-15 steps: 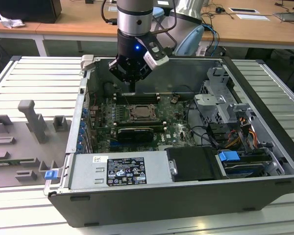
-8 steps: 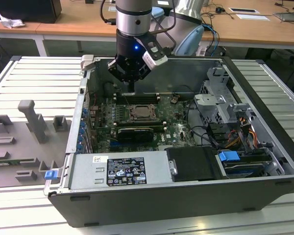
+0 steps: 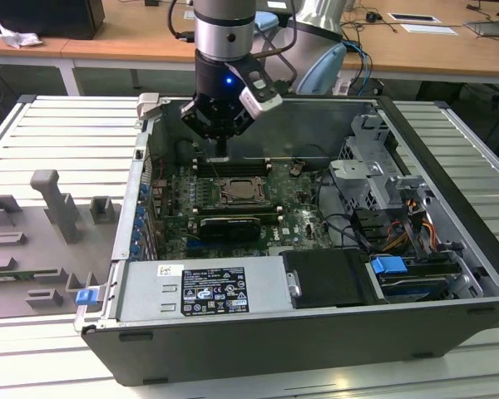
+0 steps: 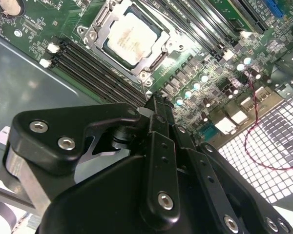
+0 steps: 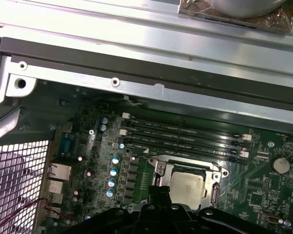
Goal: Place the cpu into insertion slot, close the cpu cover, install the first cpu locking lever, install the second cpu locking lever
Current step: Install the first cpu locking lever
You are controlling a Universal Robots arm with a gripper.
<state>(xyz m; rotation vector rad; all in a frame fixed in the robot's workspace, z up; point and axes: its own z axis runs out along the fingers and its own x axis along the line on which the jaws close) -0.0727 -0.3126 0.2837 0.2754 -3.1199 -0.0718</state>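
The cpu [image 4: 132, 34] lies flat in the insertion slot [image 3: 237, 193] on the green board, its silvery-tan face up. The cpu cover [image 4: 155, 57] is down as a metal frame around the chip, also seen as cpu [image 5: 185, 187] with the cover [image 5: 158, 170] at its side. My gripper [image 3: 222, 152] hangs above the board beside the far edge of the socket, next to the memory slots. In both wrist views its black fingers stand together, gripper [image 4: 158, 105] and gripper [image 5: 158, 192], shut with nothing between them. How the locking levers stand is not clear.
Long memory slots [image 5: 185, 131] run beside the socket. A long black card [image 3: 229, 226] lies in front of it. The case holds a power supply [image 3: 204, 291], a drive cage [image 3: 374, 166] and cables [image 3: 399, 224]. Grey fixtures [image 3: 58, 208] stand at the exterior view's left.
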